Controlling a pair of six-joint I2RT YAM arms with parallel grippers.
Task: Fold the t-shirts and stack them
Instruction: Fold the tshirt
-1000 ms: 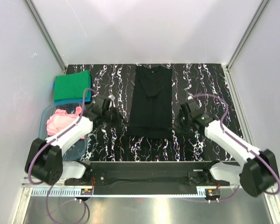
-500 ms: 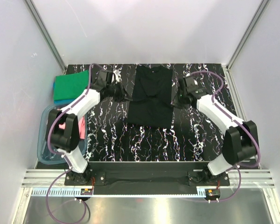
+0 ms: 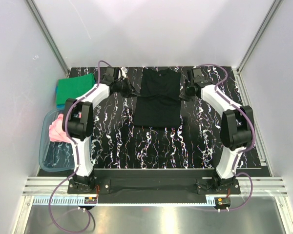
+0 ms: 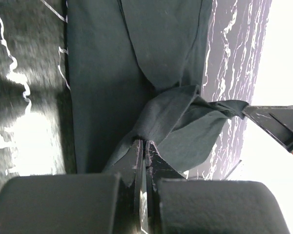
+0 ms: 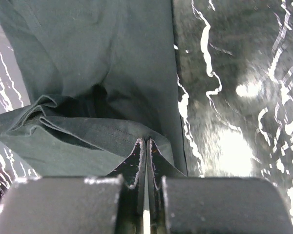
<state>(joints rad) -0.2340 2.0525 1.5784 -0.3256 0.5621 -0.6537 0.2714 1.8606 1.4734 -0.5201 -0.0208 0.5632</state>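
Top external: left end effector point(image 3: 127, 89) and right end effector point(image 3: 184, 92) clamp opposite sides of black t-shirt point(image 3: 156, 105).

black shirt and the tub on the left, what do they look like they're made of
The black t-shirt looks like soft, matte knit cloth, probably cotton: it creases and bunches limply, and a stitched hem line shows in the right wrist view. The tub seems to be clear, blue-tinted plastic with a smooth, slightly glossy finish. It is see-through and holds a rigid rim.
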